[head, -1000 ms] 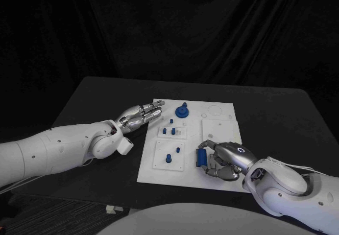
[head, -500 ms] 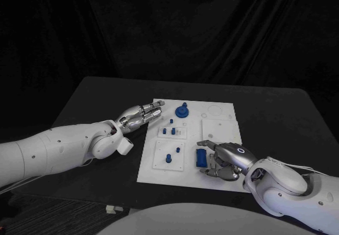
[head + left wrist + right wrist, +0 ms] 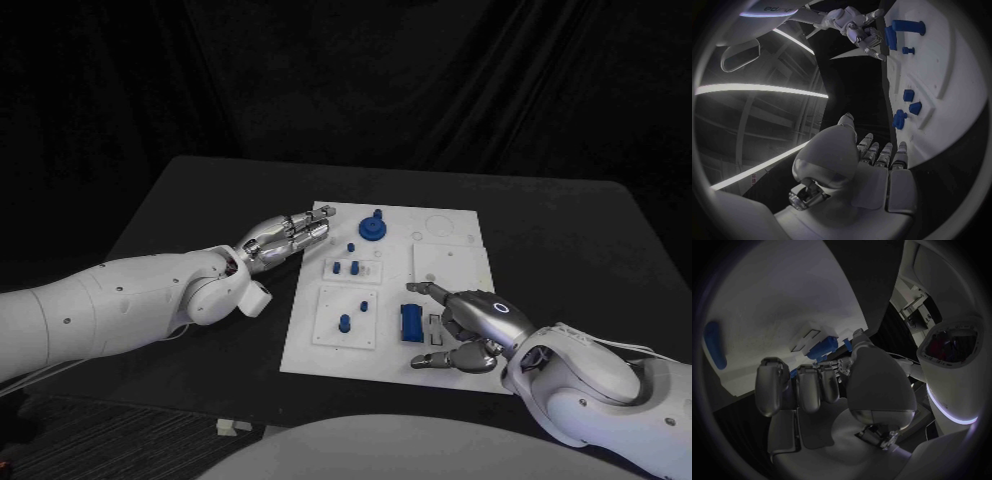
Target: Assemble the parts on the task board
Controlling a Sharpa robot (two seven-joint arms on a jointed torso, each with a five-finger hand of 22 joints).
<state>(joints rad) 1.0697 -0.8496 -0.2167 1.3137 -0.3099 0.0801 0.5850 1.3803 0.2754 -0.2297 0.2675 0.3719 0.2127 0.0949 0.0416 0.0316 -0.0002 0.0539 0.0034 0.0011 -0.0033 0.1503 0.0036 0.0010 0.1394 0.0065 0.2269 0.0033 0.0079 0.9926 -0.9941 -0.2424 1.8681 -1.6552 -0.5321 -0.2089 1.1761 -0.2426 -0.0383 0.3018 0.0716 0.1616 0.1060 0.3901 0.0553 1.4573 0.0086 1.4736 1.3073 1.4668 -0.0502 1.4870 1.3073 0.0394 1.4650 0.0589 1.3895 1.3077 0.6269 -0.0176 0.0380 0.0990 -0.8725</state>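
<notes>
One long blue bar (image 3: 411,323) is lying flat on the white board (image 3: 447,270), pointing from near edge to far. The right hand (image 3: 464,328) is hovering beside it, fingers spread, empty. The left hand (image 3: 286,236) is resting by the board's far-left corner, fingers straight, holding nothing.

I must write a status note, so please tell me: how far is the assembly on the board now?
Partly done, it seems. Done: a blue round part with a knob stands at the far end of the task board, and small blue pegs stand in their block. In hand: nothing; the right hand is open beside the blue long part lying on the board. The left hand rests open at the board's edge. Left: probably placing the other long part.
</notes>
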